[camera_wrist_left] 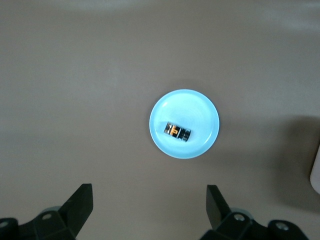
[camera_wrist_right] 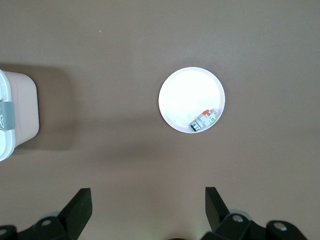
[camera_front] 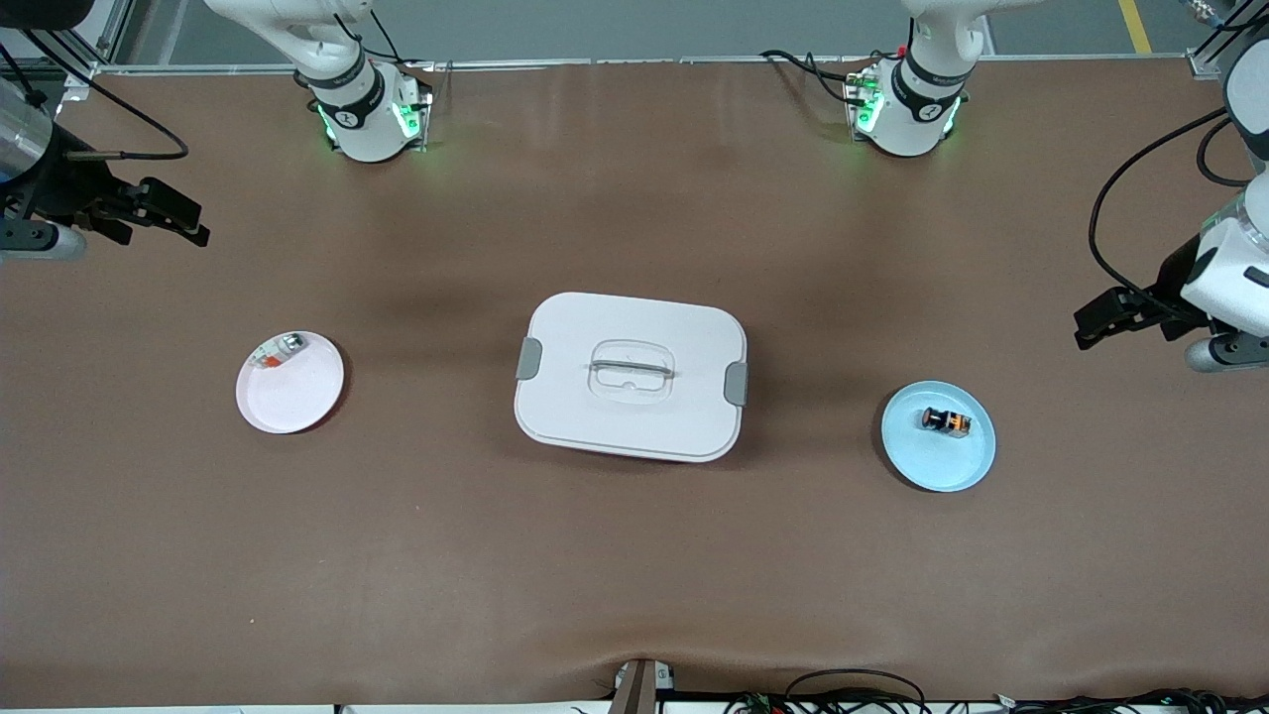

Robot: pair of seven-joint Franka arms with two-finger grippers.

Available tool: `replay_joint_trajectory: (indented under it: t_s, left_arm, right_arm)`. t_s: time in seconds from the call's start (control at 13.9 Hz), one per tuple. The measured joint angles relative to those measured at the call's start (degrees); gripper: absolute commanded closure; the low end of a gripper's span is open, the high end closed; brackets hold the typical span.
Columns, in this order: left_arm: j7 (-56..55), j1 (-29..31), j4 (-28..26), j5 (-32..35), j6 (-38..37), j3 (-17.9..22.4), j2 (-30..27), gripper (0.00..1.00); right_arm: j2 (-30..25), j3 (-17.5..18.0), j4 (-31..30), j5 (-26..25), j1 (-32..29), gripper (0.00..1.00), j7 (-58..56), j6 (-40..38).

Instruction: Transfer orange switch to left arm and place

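Brown table (camera_front: 634, 555): orange switch (camera_front: 945, 420) on blue plate (camera_front: 937, 461); left end effector (camera_front: 1100, 322), right end effector (camera_front: 173, 218) spread wide, empty.

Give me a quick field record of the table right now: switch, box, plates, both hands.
orange switch: lying on the blue plate, toward the left arm's end
box: lid on, mid-table between the two plates
pink plate: toward the right arm's end, holds a small silver-and-clear piece
left hand: open, empty, up over the table's end, near the blue plate
right hand: open, empty, up over the table's other end
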Motion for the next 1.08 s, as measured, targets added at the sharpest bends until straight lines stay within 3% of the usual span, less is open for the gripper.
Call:
replay_joint_trajectory:
  t_s: [0.29, 1.08]
  left_arm:
    - [0.0, -5.1, 0.0, 0.0, -0.4, 4.2, -0.1, 0.00]
    - [0.0, -6.9, 0.2, -0.1, -4.0, 5.7, -5.1, 0.00]
  right_arm:
    - [-0.3, 0.0, 0.0, 0.0, 0.0, 0.00, 0.3, -0.1]
    - [-0.4, 0.0, 0.0, 0.0, 0.0, 0.00, 0.3, -2.3]
